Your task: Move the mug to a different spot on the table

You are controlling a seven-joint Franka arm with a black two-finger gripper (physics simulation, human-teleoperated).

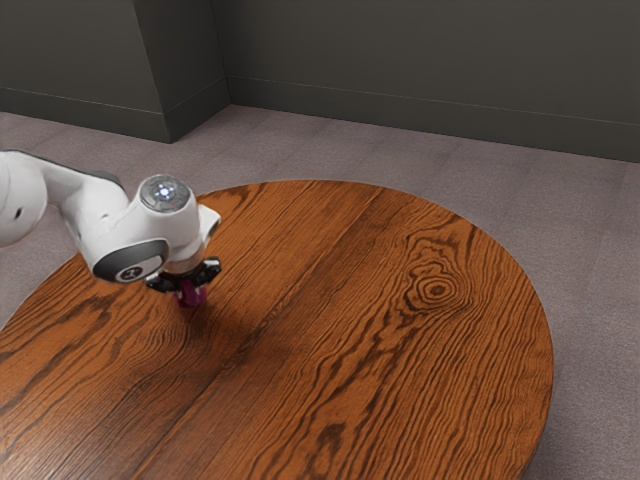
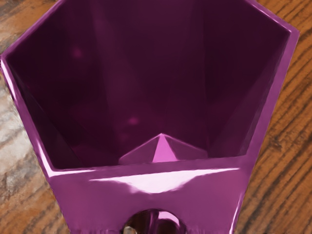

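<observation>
Magenta and faceted, the mug (image 1: 191, 295) is directly under our pincer (image 1: 188, 283), over the exterior view's left part of the wooden tabletop (image 1: 400, 330). We cannot tell whether our pincer has closed on it. We judge this the grasping step. Next we need a sure hold, a small lift, then a carry toward the bare wood on the exterior view's right.
</observation>
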